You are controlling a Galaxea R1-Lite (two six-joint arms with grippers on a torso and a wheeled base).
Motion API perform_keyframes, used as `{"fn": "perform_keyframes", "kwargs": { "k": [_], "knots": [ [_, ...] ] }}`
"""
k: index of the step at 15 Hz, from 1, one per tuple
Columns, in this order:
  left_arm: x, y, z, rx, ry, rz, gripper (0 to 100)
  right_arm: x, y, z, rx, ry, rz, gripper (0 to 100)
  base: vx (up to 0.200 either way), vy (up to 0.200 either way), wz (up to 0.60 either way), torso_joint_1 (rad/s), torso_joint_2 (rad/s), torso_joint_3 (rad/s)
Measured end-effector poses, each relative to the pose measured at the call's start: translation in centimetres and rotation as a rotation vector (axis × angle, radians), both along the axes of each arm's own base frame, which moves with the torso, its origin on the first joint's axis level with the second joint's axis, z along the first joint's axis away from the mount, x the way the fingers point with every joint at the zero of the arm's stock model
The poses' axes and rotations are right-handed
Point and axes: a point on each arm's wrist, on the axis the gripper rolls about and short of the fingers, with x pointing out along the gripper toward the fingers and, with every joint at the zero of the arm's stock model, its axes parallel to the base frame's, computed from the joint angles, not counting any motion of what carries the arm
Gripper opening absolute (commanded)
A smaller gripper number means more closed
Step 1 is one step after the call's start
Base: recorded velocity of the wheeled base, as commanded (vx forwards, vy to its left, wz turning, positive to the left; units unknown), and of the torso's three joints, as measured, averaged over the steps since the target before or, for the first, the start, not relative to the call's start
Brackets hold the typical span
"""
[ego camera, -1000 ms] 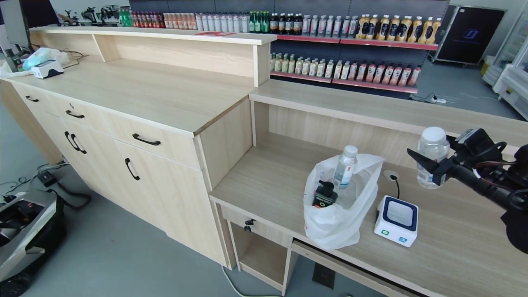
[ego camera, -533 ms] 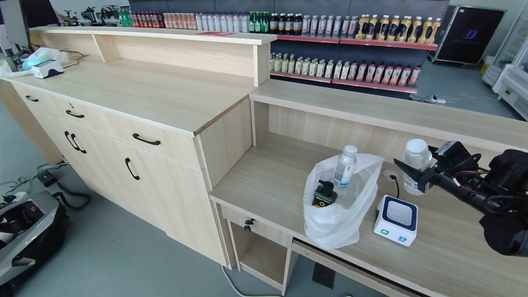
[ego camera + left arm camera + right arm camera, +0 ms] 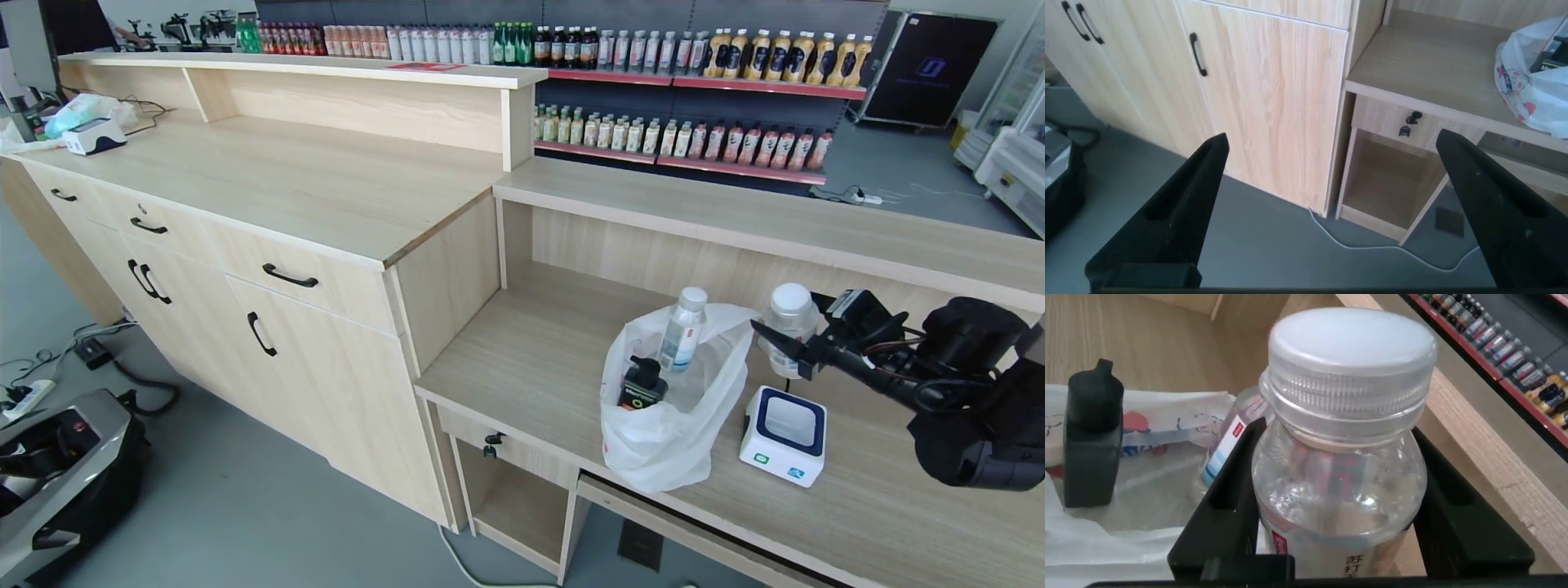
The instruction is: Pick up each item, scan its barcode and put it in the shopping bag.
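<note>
The right jaws pinch a clear white-capped bottle (image 3: 790, 318) upright, above the table (image 3: 898, 506) between barcode scanner (image 3: 785, 437) and shopping bag (image 3: 653, 445). Bagging seems next: keep it level, clear the bag's rim, lower beside the water bottle (image 3: 684, 331) inside, then let go. The left jaws hang spread.
</note>
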Motion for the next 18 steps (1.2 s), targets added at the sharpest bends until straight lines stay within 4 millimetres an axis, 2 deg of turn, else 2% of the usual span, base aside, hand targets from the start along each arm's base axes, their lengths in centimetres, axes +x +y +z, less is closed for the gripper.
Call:
{"fn": "perform_keyframes", "kwargs": {
  "k": [5,10,14,18],
  "knots": [
    [0.0,0.0,0.0,0.0,0.0,0.001,100,1.9,0.4,-1.4,-0.035,-0.022,0.037,0,0.0,0.0,0.0,0.0,0.0,0.0],
    [0.0,0.0,0.0,0.0,0.0,0.0,100,3.8,1.1,-1.7,-0.048,-0.065,0.108,0,0.0,0.0,0.0,0.0,0.0,0.0],
    [0.0,0.0,0.0,0.0,0.0,0.0,100,4.0,1.0,-2.3,-0.047,-0.053,0.107,0,0.0,0.0,0.0,0.0,0.0,0.0],
    [0.0,0.0,0.0,0.0,0.0,0.0,100,3.4,0.7,-2.4,-0.059,-0.042,0.095,0,0.0,0.0,0.0,0.0,0.0,0.0]
  ]
}}
